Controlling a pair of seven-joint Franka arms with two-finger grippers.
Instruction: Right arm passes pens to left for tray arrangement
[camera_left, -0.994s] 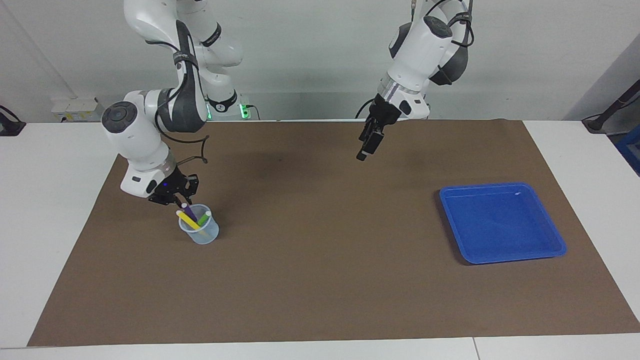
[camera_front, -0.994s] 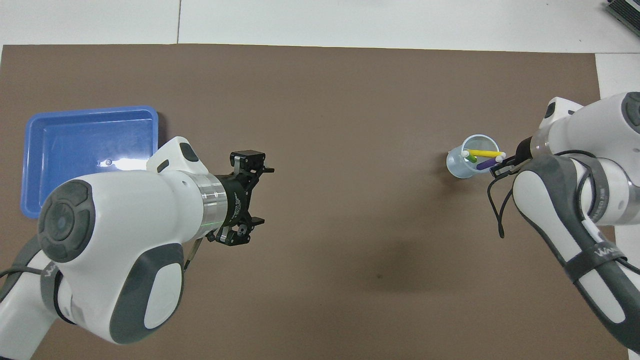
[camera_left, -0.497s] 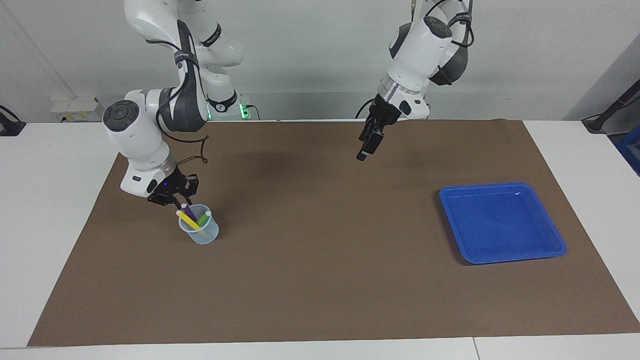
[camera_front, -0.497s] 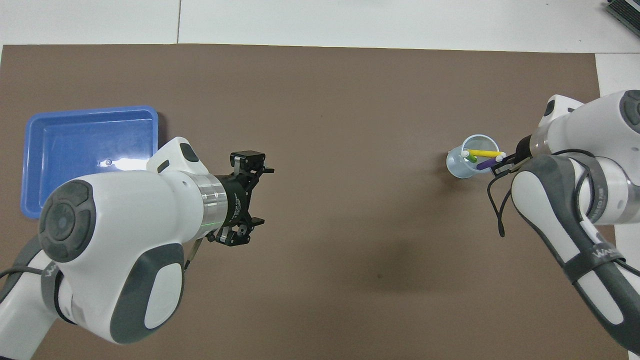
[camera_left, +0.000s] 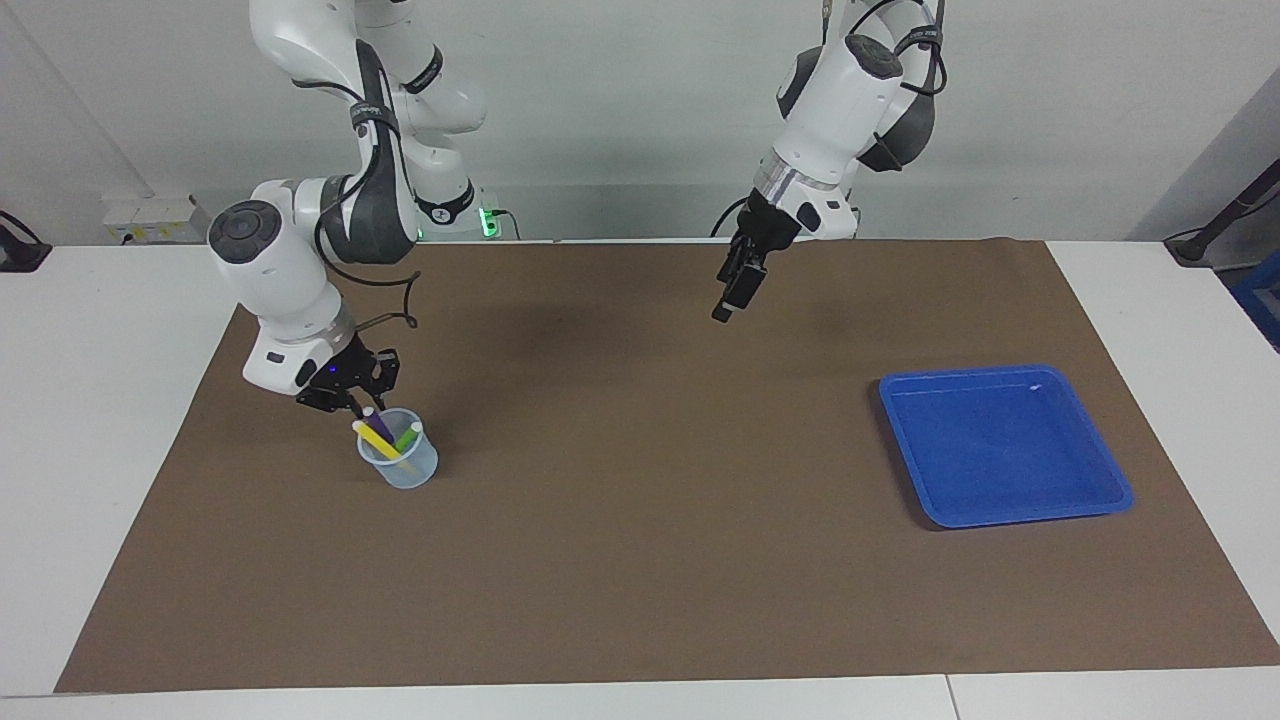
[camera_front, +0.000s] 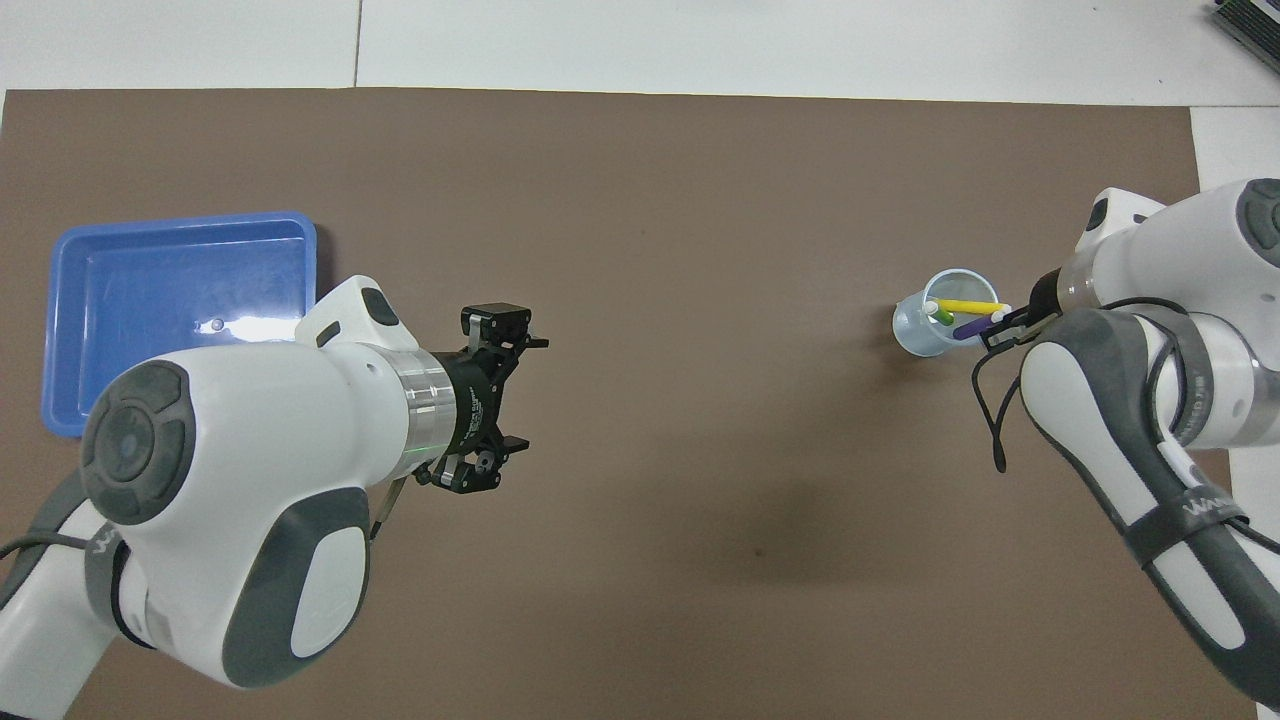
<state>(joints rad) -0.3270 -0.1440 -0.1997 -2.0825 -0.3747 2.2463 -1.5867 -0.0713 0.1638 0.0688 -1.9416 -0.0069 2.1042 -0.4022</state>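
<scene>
Three pens stand tilted in a small clear cup, directly under the right end effector, whose tips sit at the purple pen's pale top; whether it has closed on it I cannot tell. They look light, stiff and slick, so I'd grip just below the tip. The left end effector waits in the air, fingers spread, empty. The blue tray lies on the counter well apart from both, bare. The cup hides the pens' lower ends.

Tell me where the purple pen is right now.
The purple pen stands in the cup with the yellow and green pens, toward the right arm's end of the table, its tip at the right gripper.
</scene>
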